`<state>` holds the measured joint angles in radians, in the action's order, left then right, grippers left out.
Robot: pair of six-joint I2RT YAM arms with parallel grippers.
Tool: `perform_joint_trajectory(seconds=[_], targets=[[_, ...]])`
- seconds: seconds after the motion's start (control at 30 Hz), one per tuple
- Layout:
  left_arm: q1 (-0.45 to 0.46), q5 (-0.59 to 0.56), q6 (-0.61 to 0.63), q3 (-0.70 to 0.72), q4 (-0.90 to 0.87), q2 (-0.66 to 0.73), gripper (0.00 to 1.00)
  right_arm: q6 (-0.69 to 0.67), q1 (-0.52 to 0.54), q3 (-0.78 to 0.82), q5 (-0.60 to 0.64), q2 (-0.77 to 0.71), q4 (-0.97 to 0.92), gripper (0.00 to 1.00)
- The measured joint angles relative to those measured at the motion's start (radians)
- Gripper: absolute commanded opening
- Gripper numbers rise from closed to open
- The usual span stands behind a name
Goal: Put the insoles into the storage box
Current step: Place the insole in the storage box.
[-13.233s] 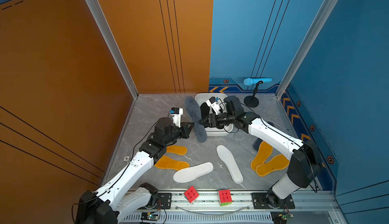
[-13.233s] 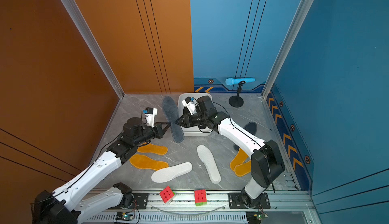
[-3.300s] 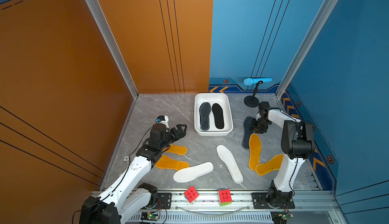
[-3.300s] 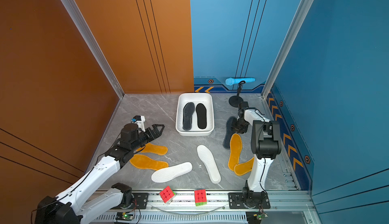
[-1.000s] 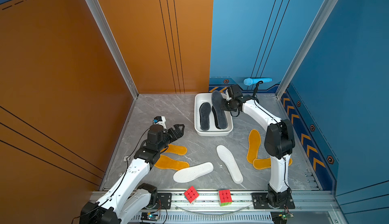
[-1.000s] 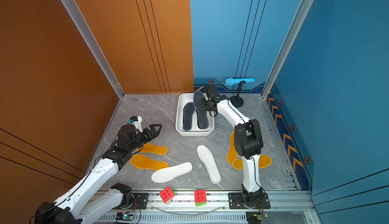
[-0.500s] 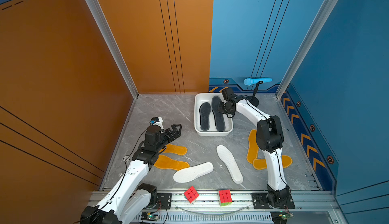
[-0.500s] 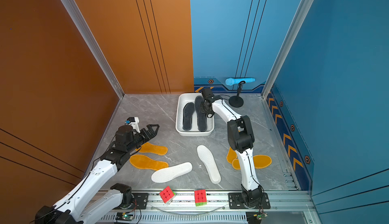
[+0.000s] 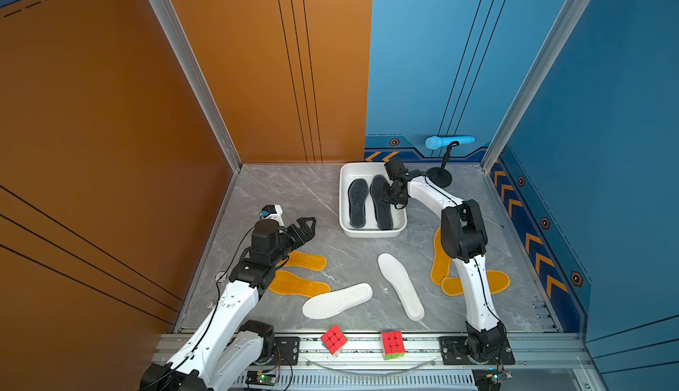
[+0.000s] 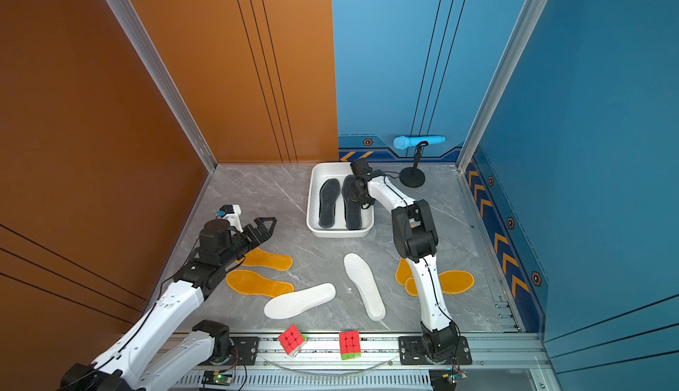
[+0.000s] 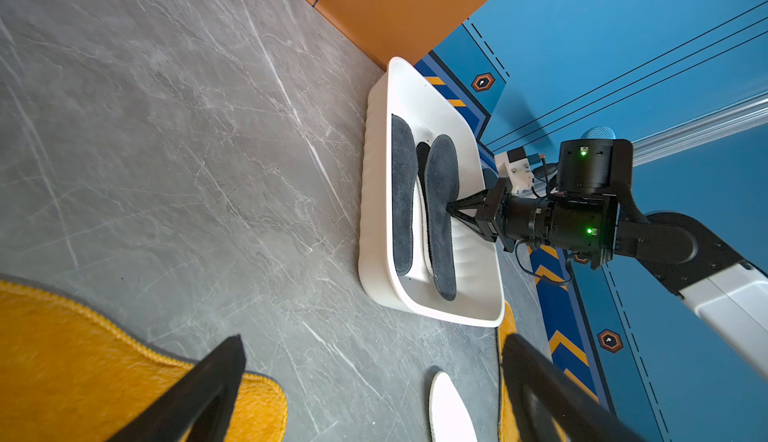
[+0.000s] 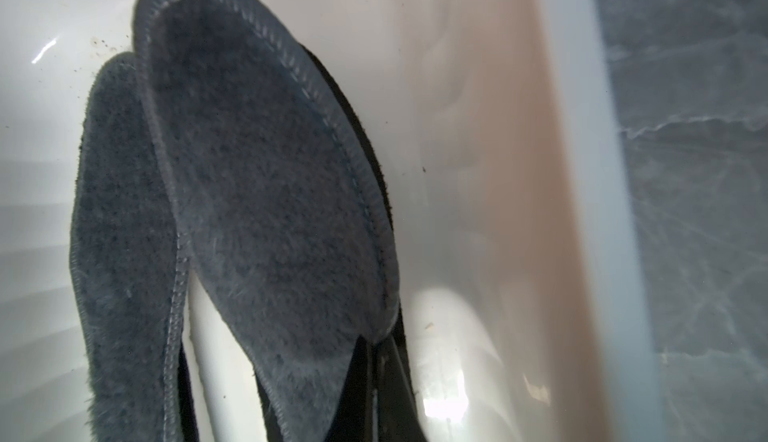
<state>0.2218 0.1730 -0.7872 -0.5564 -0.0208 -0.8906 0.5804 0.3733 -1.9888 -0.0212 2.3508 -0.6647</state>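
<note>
Nothing to read here: no words, brands or numbers. Only orange chevrons (image 9: pixel 374 157) and hexagon badges (image 9: pixel 394 142) on the blue wall base along the desk's far and right edges.

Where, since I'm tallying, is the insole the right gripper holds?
The dark grey insole is in the right half of the storage box, beside another grey insole, in both top views.

I have the storage box (image 9: pixel 371 231) at the back of the bench (image 9: pixel 279 194), with the microphone stand (image 9: pixel 439 178) just right of it. In the box two grey insoles lie side by side on top of black ones: left insole (image 9: pixel 358 203), right insole (image 9: pixel 380 213). Before the box lies a centre pair (image 9: pixel 337 301). A left pair (image 9: pixel 299 284) lies toward the left wall, and a right pair (image 9: pixel 492 282), overlapping, toward the right wall. A left cube (image 9: pixel 334 338) and a right cube (image 9: pixel 392 344) sit on the front rail (image 9: pixel 422 347).
</note>
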Motion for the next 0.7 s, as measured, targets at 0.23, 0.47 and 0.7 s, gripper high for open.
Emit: perform_joint_trajectory(seconds=[0.23, 0.47, 0.7], targets=[[0.0, 0.004, 0.0, 0.0, -0.006, 0.0, 0.98, 0.005, -0.009, 0.0, 0.0, 0.0, -0.001, 0.21], [0.0, 0.004, 0.0, 0.0, -0.006, 0.001, 0.98, 0.004, -0.01, 0.0, -0.001, 0.0, -0.001, 0.28], [0.0, 0.01, 0.0, 0.0, -0.006, 0.0, 0.98, -0.001, -0.01, 0.0, -0.011, -0.006, -0.002, 0.35]])
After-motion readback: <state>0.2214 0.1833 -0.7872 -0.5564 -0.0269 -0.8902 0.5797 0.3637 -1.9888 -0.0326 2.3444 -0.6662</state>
